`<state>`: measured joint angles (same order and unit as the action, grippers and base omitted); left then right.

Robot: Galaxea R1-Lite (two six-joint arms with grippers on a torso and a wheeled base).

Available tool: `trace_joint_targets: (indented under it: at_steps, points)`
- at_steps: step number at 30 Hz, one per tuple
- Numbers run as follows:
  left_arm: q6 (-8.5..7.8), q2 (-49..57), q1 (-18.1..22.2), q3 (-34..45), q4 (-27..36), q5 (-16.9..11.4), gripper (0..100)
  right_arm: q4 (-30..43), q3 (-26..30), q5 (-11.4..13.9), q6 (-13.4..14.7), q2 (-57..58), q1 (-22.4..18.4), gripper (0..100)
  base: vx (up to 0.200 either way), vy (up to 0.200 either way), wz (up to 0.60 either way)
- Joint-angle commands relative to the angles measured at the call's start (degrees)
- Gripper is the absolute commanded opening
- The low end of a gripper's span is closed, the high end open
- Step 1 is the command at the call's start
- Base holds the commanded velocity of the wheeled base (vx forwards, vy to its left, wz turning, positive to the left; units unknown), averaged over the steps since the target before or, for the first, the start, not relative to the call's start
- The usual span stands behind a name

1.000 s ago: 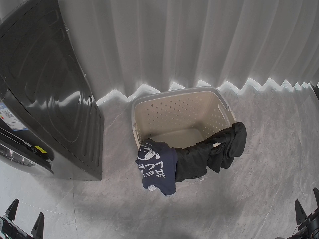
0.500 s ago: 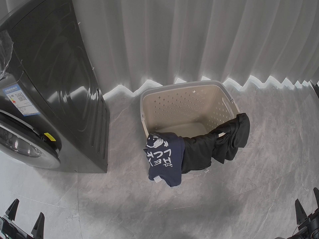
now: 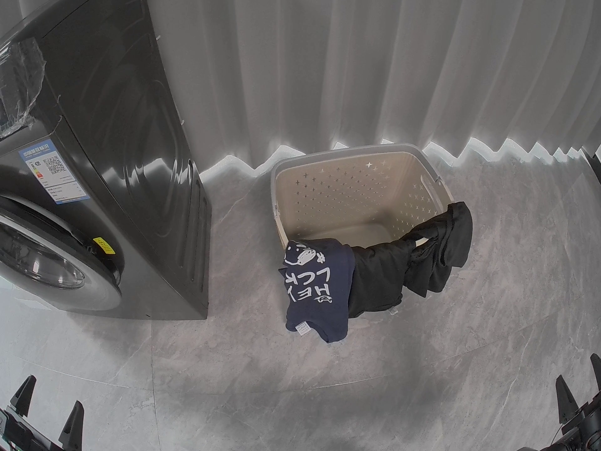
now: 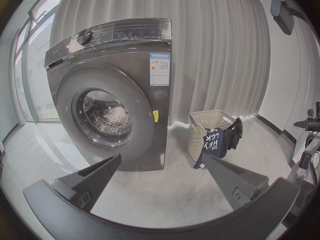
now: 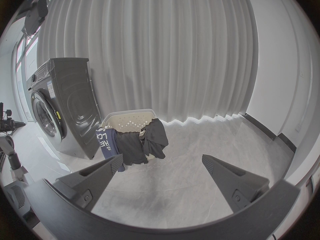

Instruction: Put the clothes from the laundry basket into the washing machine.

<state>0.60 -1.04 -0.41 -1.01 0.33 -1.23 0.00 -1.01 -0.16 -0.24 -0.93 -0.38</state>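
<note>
A beige laundry basket [image 3: 350, 155] stands on the floor in front of the curtain. A navy printed shirt [image 3: 316, 289] and a black garment [image 3: 400, 267] hang over its near rim; its inside looks bare. The dark washing machine [image 3: 106, 158] stands left of it, its round glass door [image 4: 101, 117] facing the left wrist camera. My left gripper [image 3: 50, 402] is low at the near left, open and holding nothing, far from basket [image 4: 208, 124] and shirt [image 4: 210, 144]. My right gripper [image 3: 579, 380] is at the near right, also open, with the basket [image 5: 128, 119] well beyond it.
A white pleated curtain [image 3: 375, 64] runs along the back. The grey tiled floor [image 3: 282, 383] lies open between me and the basket. In each wrist picture my other arm is off to one side. A wall with dark skirting [image 5: 266, 130] closes the right.
The whole head picture has shifted: the machine's front shows more and the basket sits further right and up. Clothes and basket keep their places relative to each other.
</note>
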Motion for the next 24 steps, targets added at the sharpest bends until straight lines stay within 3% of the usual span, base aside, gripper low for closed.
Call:
trace_joint_targets:
  at_steps: [1,5,21,24]
  points:
    - [0.02,1.04,-0.02,1.01,0.02,0.0,100,0.0,1.01,-0.02,-0.02,0.93,-0.06,100,0.0,0.0,0.6]
    - [0.02,1.04,-0.02,1.01,0.02,0.0,100,0.0,1.01,-0.11,-0.02,0.93,0.03,100,0.0,0.0,0.6]
    - [0.02,1.04,-0.02,1.01,0.02,0.0,100,0.0,1.01,-0.02,-0.02,0.93,-0.06,100,0.0,0.188,0.0]
    - [-0.07,1.04,-0.02,1.01,0.02,0.0,100,0.0,1.01,-0.02,-0.02,0.93,-0.06,100,0.0,0.0,0.0]
